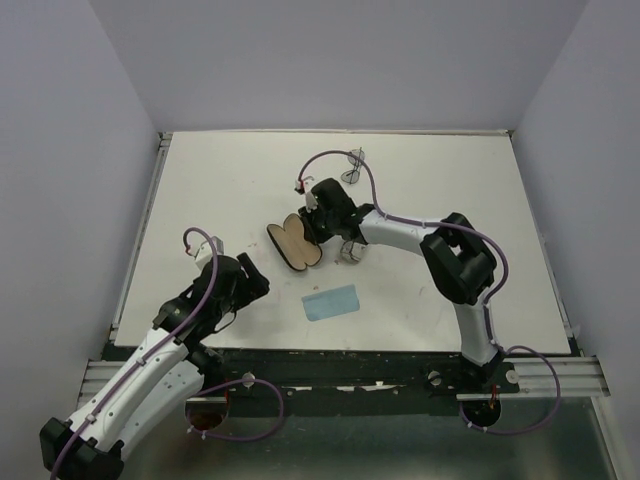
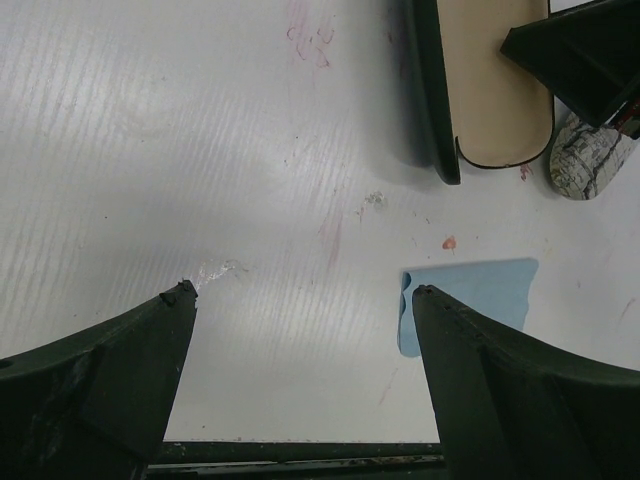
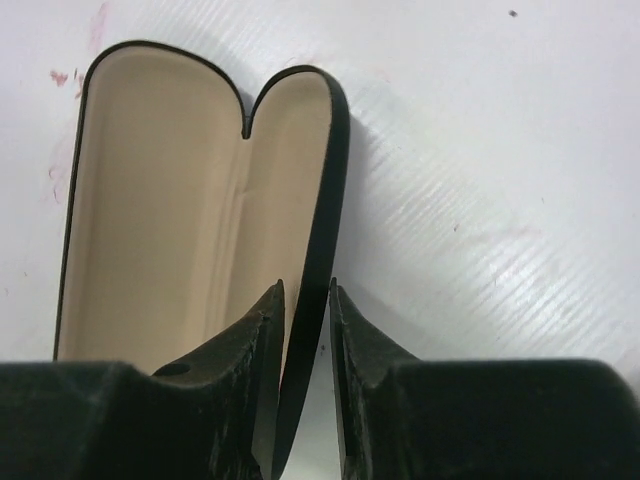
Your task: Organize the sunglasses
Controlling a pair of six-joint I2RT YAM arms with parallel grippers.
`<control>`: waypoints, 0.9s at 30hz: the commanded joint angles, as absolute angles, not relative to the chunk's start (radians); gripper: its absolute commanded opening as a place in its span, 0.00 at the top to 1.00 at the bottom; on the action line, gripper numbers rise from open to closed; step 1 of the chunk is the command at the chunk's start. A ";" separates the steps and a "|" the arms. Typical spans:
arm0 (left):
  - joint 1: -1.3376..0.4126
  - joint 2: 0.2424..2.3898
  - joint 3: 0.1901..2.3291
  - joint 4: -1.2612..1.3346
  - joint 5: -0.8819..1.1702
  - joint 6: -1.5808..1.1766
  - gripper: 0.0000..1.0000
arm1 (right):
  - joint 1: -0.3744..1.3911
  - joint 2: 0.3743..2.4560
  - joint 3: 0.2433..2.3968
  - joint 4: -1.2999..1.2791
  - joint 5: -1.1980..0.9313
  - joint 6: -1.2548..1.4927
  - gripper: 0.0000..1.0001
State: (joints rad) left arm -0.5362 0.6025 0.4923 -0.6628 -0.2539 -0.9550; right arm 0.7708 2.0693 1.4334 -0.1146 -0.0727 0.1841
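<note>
One pair of sunglasses (image 1: 352, 165), thin dark frame with grey lenses, lies at the back of the table, beyond my right arm. An open black case with tan lining (image 1: 293, 243) (image 3: 170, 200) lies mid-table with nothing inside it. My right gripper (image 1: 318, 228) (image 3: 307, 285) straddles the case's right wall, one finger inside and one outside, pinched on the rim. My left gripper (image 1: 250, 280) (image 2: 305, 290) hangs wide open over bare table near the front, holding nothing.
A light blue cloth (image 1: 331, 301) (image 2: 480, 290) lies flat in front of the case. A grey-white object with dark streaks (image 1: 350, 252) (image 2: 590, 160) sits just right of the case, under my right arm. The table's front edge (image 2: 300, 445) is close below my left gripper.
</note>
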 commanded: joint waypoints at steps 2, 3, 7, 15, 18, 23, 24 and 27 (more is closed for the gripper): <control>-0.529 0.575 0.471 -0.690 -0.272 -0.962 0.01 | 0.769 2.117 1.492 -0.127 -0.222 -0.168 0.69; -0.531 0.575 0.471 -0.690 -0.272 -0.962 0.01 | 0.769 2.118 1.496 -0.124 -0.247 -0.210 0.69; -0.529 0.575 0.468 -0.692 -0.267 -0.966 0.01 | 0.767 2.126 1.512 -0.130 -0.346 -0.366 0.69; -0.529 0.572 0.465 -0.707 -0.262 -0.980 0.01 | 0.761 2.213 1.649 -0.258 -0.419 -0.583 0.64; -0.531 0.575 0.468 -0.710 -0.259 -0.988 0.01 | 0.762 2.230 1.684 -0.278 -0.423 -0.620 0.56; -0.529 0.574 0.472 -0.713 -0.255 -0.994 0.01 | 0.758 2.208 1.712 -0.253 -0.358 -0.611 0.43; -0.529 0.572 0.474 -0.713 -0.252 -0.994 0.01 | 0.758 2.195 1.706 -0.249 -0.341 -0.606 0.41; -0.529 0.572 0.469 -0.710 -0.245 -1.003 0.01 | 0.758 2.113 1.655 -0.183 -0.278 -0.545 0.36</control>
State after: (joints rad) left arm -0.5358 0.5823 0.4755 -0.6910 -0.2535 -0.9844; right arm 0.7635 2.2101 1.6783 -0.2321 -0.3595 -0.5785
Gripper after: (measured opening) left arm 0.988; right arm 0.615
